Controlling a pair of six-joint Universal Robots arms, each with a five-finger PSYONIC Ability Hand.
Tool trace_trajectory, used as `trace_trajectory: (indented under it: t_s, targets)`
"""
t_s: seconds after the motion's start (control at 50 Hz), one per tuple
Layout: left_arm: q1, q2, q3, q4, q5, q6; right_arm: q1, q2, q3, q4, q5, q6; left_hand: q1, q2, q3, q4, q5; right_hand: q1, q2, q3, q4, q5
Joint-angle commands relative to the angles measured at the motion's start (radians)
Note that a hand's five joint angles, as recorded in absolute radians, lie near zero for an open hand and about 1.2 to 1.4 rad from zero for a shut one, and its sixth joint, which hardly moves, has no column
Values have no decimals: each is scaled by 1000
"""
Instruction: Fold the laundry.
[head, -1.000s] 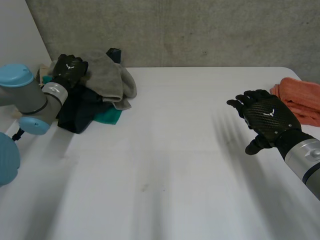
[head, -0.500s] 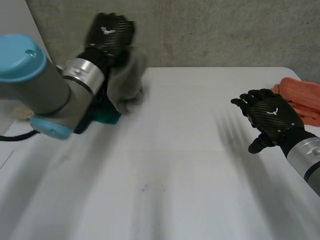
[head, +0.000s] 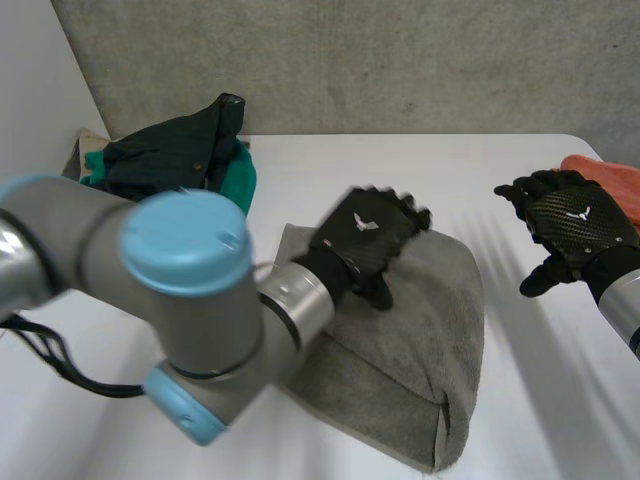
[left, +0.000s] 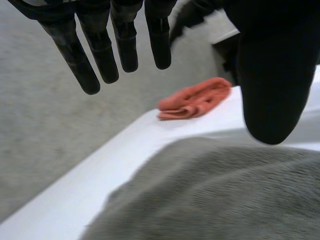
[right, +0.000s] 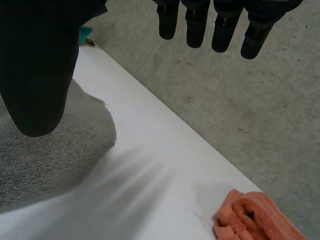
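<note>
White table (head: 540, 400). Grey towel (head: 400, 370) lies rumpled at centre and not yet folded, so this looks like the laying-out step. Laundry pile (head: 170, 160) at 10 o'clock. Left hand (head: 365, 235) is over the towel's 12 o'clock edge, fingers straight, thumb apart, gripping nothing. Right hand (head: 575, 220) at 3 o'clock, off the towel, also spread and empty. Next move probably: flatten, then pinch corners. Left wrist view shows orange cloth (left: 195, 99) as a folded stack at the table rim; head view cuts it off.

A plain grey towel (head: 410, 350) is lying on the white table (head: 330, 170); apart from the towel, an orange cloth (left: 196, 98) and a dark-and-teal pile (head: 175, 158) are sitting.
</note>
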Motion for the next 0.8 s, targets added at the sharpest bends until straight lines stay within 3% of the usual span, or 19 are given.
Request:
trace_trajectory:
  t_s: [0.02,0.16,0.3,0.46,0.66,0.68,0.76,0.8]
  targets:
    - [166,208,-82,3,-36,1,19,-5,-18,74,-7,12,-10,3,-1,14,20,-54,-40,-39,-43,-46]
    - [372,205,-75,9,-39,14,195,5,-56,319,-28,-2,-5,9,5,20,26,-54,-40,-39,-43,-46]
    - [507,-4,26,8,-29,152,336,83,-4,243,-13,-5,-8,6,2,17,23,-54,-40,-39,-43,-46]
    - [530,-254,192,17,28,326,399,180,46,62,71,-9,-8,6,2,17,23,-54,-40,-39,-43,-46]
    - [536,-470,399,105,51,387,413,252,54,16,99,-23,31,44,41,55,61,-54,-40,-39,-43,-46]
    - [538,-486,424,106,51,390,413,254,54,16,102,-28,54,67,64,78,85,-54,-40,-39,-43,-46]
    - [553,-575,574,106,27,396,420,258,56,16,122,-43,537,551,547,562,568,-54,-40,-39,-43,-46]
    - [584,-621,660,102,-31,406,427,258,56,14,133,-45,866,880,876,891,897,-54,-40,-39,-43,-46]
